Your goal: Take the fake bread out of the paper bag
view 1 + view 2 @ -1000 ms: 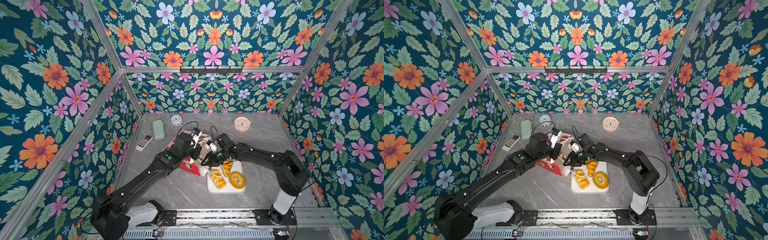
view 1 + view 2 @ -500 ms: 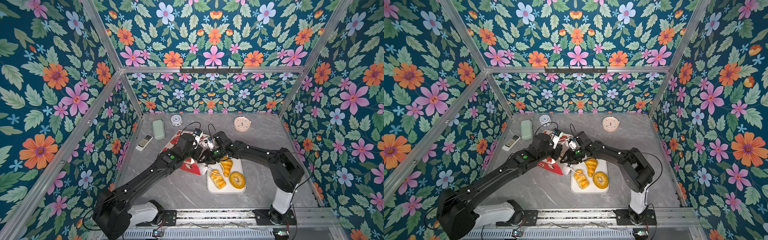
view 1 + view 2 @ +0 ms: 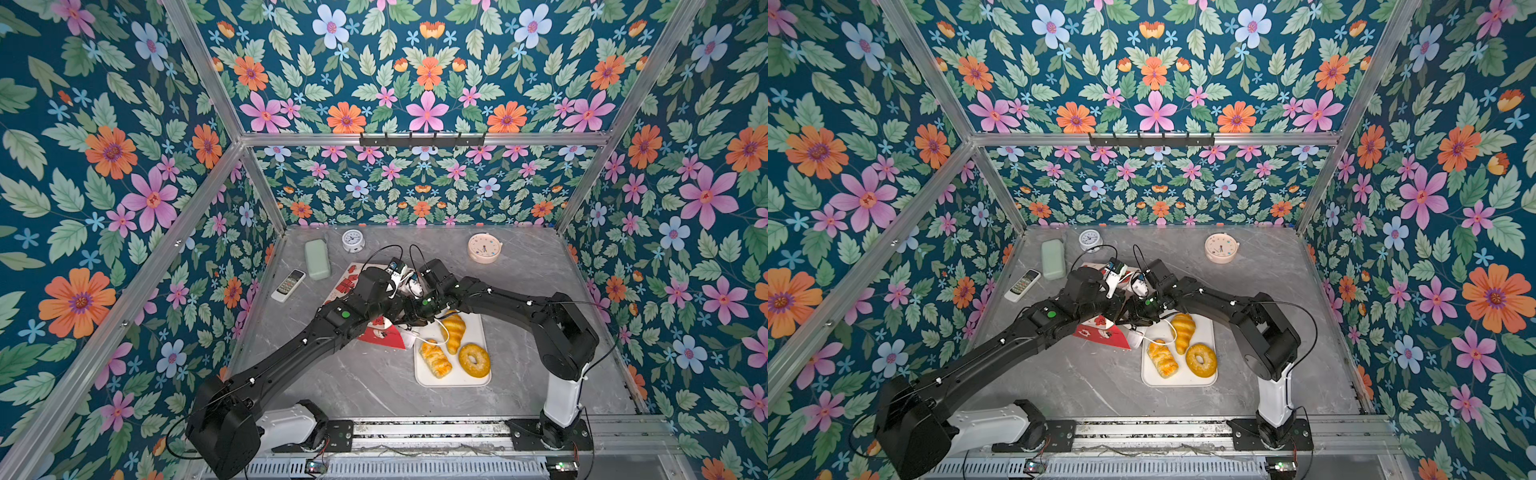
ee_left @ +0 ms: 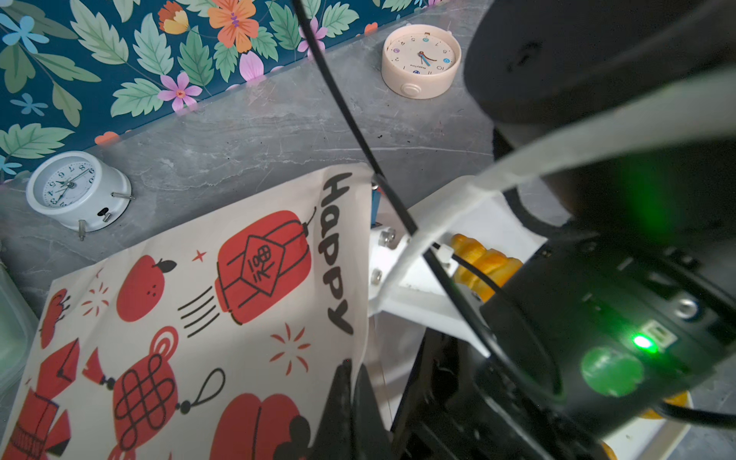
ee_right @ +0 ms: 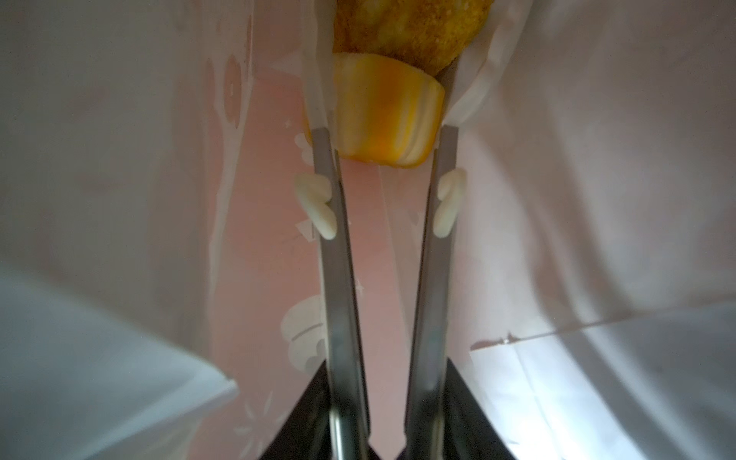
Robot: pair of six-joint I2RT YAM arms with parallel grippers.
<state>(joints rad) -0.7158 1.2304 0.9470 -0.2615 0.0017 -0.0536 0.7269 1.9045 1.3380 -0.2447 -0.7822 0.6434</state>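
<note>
Three pieces of the fake bread, a croissant (image 3: 453,332), a braided roll (image 3: 434,358) and a ring bagel (image 3: 474,360), lie on a white tray (image 3: 453,381) on the tabletop (image 3: 374,390). Two more sit inside the paper bag (image 4: 255,350), which lies on its side just beside the tray, mouth toward it. The left gripper (image 4: 352,370), jaws together, pinches the paper at the bag's rim. The right gripper (image 5: 383,131) reaches deep into the bag, its slim metal jaws apart and flanking the near end of a fluted bun (image 5: 386,107); whether they touch it cannot be told. Behind the bun, touching it, rests the rough-crusted end of what appears to be the seeded loaf (image 5: 410,28). The step in hand looks like the fourth pick, the task a little over halfway done. The next move calls for the right jaws to close squarely on the bun without catching the paper folds on either side. A straight pull out through the mouth toward the tray would follow, with the left arm holding the opening steady. The glossy bun may slip if gripped only at its tip.
</note>
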